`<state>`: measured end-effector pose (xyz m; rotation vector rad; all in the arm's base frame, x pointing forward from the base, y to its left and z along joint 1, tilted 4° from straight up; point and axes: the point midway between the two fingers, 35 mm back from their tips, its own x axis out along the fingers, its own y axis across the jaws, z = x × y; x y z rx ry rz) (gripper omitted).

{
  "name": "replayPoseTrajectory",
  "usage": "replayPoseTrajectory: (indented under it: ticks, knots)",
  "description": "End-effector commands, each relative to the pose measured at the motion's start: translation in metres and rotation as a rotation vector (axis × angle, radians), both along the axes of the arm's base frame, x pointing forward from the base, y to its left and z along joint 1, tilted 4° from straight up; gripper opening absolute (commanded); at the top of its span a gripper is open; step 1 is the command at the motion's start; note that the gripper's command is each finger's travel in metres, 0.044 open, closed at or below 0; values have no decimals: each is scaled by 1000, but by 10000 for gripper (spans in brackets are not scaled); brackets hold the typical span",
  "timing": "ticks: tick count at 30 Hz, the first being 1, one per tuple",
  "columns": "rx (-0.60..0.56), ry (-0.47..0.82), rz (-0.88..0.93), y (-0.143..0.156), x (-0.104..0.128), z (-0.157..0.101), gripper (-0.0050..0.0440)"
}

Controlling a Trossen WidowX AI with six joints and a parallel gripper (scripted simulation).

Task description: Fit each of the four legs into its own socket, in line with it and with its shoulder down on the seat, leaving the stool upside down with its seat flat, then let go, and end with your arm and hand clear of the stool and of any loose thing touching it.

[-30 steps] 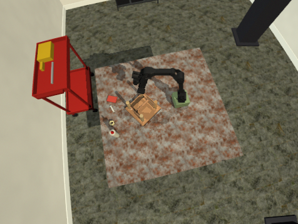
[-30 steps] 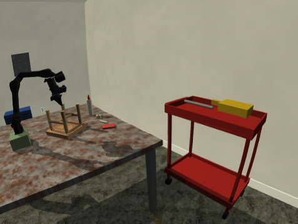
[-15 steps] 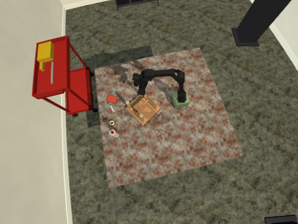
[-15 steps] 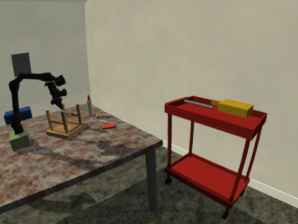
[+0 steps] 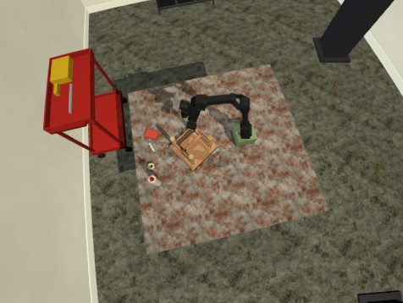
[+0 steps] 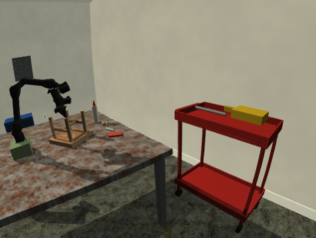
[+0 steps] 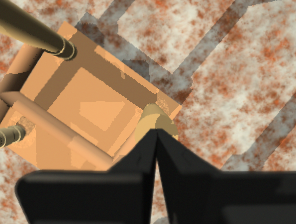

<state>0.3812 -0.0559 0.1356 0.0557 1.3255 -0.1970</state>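
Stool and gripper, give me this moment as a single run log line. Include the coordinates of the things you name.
stool (image 5: 205,149) (image 6: 74,143) (image 7: 112,90): upside down, four legs upright | gripper (image 5: 191,128) (image 6: 66,116) (image 7: 156,134): shut, empty, at a leg's top | release: seemingly done

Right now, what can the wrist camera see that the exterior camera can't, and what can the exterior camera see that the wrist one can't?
Only the wrist view shows the seat and leg from above, looking down past the closed fingers.

Only the exterior view shows the red cart, the yellow thing on it, the green block under the arm and the red-tipped bottle.

Both show the stool's seat, legs standing up from it, the fingers and the blotchy table top.
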Motion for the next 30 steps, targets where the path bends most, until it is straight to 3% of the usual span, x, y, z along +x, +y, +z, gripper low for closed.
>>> replayPoseTrajectory:
  ticks: [1, 30]
  knots:
    - [-1, 10, 2, -1, -2, -6, 0]
    - [-1, 10, 2, -2, -2, -23, 0]
